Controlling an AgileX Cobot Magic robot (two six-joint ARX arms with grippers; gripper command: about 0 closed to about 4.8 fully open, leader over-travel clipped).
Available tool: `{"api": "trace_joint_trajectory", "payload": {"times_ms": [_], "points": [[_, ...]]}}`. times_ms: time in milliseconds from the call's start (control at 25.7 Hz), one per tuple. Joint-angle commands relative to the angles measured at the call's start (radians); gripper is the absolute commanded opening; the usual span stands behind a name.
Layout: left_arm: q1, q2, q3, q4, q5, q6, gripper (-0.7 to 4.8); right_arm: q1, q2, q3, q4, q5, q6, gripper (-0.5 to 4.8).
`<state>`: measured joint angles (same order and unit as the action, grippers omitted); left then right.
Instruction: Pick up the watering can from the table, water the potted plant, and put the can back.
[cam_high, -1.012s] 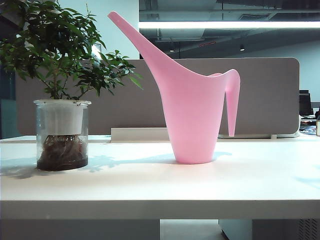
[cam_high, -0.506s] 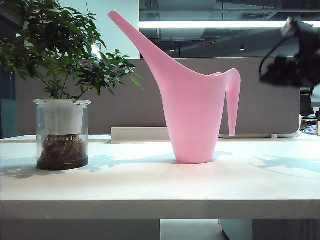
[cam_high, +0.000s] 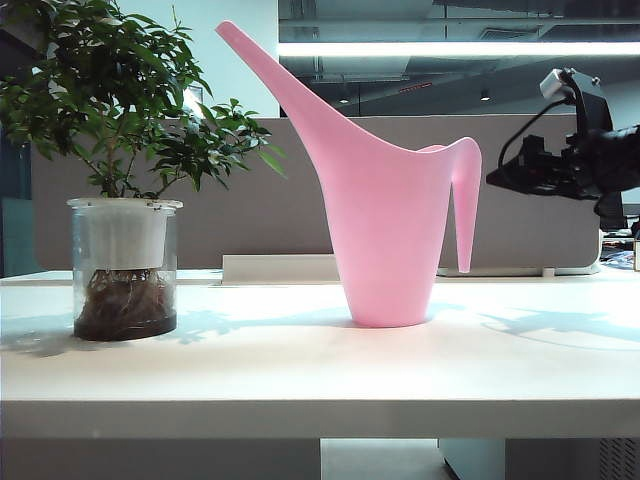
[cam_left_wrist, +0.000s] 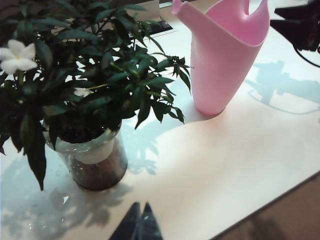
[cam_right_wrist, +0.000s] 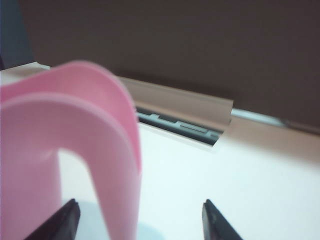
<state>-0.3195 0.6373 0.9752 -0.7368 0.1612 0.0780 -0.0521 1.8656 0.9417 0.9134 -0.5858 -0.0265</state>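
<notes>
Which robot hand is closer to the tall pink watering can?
The right. The right gripper hovers open beside the tall pink plastic watering can, level with its handle, not touching. The left gripper is shut, near the leafy potted plant in its glass jar, farther off.

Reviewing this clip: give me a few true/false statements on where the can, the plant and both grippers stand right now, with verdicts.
1. The watering can stands upright on the table. True.
2. The right gripper is shut on the can's handle. False: its jaws are open, near the handle.
3. The can's spout points toward the potted plant. True.
4. The left gripper holds the plant's glass. False: it is shut, apart from the glass.
</notes>
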Motion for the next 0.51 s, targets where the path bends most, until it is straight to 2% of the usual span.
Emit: {"api": "trace_joint_trajectory", "payload": {"times_ms": [39,156,234,506], "points": [[-0.001,-0.002,0.003,0.013,0.000,0.000,0.03,0.015,0.034,0.051,-0.001,-0.048,-0.008,3.38],[-0.001,-0.002,0.003,0.012,0.000,0.000,0.03,0.037,0.055,0.079,-0.008,-0.052,-0.012,3.37],[-0.001,-0.002,0.003,0.011,0.000,0.000,0.03,0.067,0.079,0.110,-0.033,-0.048,-0.072,3.37],[-0.001,-0.002,0.003,0.013,0.000,0.000,0.03,0.089,0.151,0.194,-0.058,-0.034,-0.079,3.32]]}}
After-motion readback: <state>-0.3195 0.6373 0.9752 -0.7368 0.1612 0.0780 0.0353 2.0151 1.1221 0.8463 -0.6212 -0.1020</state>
